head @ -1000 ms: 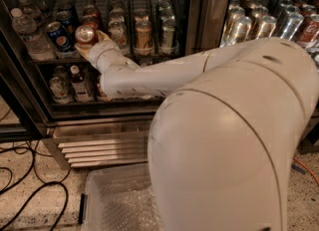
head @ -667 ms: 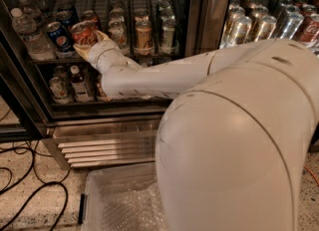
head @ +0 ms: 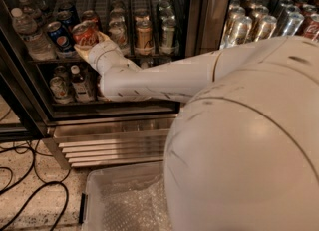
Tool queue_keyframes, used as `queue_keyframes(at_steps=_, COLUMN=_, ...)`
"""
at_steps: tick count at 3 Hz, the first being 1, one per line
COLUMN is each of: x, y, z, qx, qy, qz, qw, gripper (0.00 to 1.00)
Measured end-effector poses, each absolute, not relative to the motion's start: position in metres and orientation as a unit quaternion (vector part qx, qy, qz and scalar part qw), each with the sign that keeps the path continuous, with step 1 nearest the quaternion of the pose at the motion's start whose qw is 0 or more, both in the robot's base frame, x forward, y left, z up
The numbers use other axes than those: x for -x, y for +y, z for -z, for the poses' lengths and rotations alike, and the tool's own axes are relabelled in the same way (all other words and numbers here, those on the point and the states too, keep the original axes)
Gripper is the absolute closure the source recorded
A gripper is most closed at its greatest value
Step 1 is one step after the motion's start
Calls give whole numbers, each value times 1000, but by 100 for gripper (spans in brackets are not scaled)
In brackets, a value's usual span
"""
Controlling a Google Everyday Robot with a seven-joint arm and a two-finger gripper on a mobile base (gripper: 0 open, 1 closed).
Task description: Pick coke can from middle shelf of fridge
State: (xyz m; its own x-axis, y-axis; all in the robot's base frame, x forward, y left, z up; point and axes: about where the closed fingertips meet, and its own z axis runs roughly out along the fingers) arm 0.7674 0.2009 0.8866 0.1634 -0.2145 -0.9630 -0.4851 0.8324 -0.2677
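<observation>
Shoulder shell (head: 239,150) slid right, white claw (head: 90,45) barely moved: clamped round tilted red aluminium coke can (head: 84,34) at front of dark wire middle shelf (head: 154,56), just beside blue Pepsi can (head: 59,36), so withdrawal could clip it, or skewed grip slips.

A speckled, pale stone floor (head: 47,173) shows at 7 to 8 o'clock in the view. Black cables (head: 27,195) loop loosely across it at 8 o'clock. At 6 o'clock a clear plastic bin (head: 91,195) sits on the floor, with bubble wrap (head: 132,210) inside. The fridge (head: 197,11) stands on the floor just behind the bin, its ribbed steel grille (head: 114,145) nearest the ground. The gripper (head: 88,46) is well above the floor at 10 o'clock, at the coke can (head: 84,35) on the middle shelf (head: 50,59).
</observation>
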Motion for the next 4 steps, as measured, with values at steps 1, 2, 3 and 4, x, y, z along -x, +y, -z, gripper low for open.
queue_keyframes(at_steps=1, x=-738, y=203, z=-897, qx=262, qy=645, qz=-88, qw=712, gripper=100)
queue_keyframes(at_steps=2, x=-692, y=204, z=-907, qx=254, qy=646, qz=-65, qw=717, gripper=100)
queue_keyframes(at_steps=3, x=-636, y=217, z=-919, qx=245, qy=639, qz=-44, qw=728, gripper=100)
queue_keyframes(at_steps=4, x=-606, y=215, z=-918, qx=216, qy=655, qz=-20, qw=724, gripper=100)
